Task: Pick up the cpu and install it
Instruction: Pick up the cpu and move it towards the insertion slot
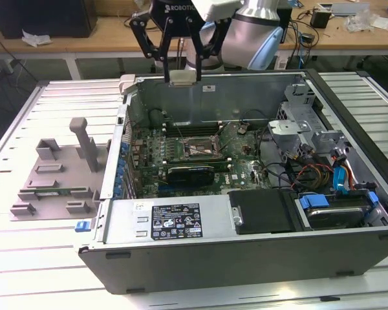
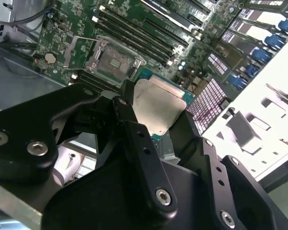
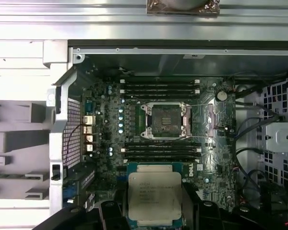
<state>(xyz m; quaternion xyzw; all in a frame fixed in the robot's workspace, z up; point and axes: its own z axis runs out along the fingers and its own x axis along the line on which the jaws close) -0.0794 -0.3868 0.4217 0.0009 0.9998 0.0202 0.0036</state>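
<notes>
Gripper: the black gripper hangs over the far wall of the open computer case, its jaws drawn in just as far as the chip's width allows.
Hold: the fingers clamp opposite edges of the cpu; the chip lies flat between them.
Cpu: silvery-grey top facing up, green edge showing in both wrist views, held in the air above the motherboard and touching nothing but the fingers.
Socket: the metal-framed dark socket sits mid-board between rows of memory slots, well apart from the cpu, which is not yet seated.
Expansion card: a long black card lies just near of the socket in the exterior view.
Fixture: a grey plastic fixture rests on the slatted white table, at the exterior view's left of the case.
</notes>
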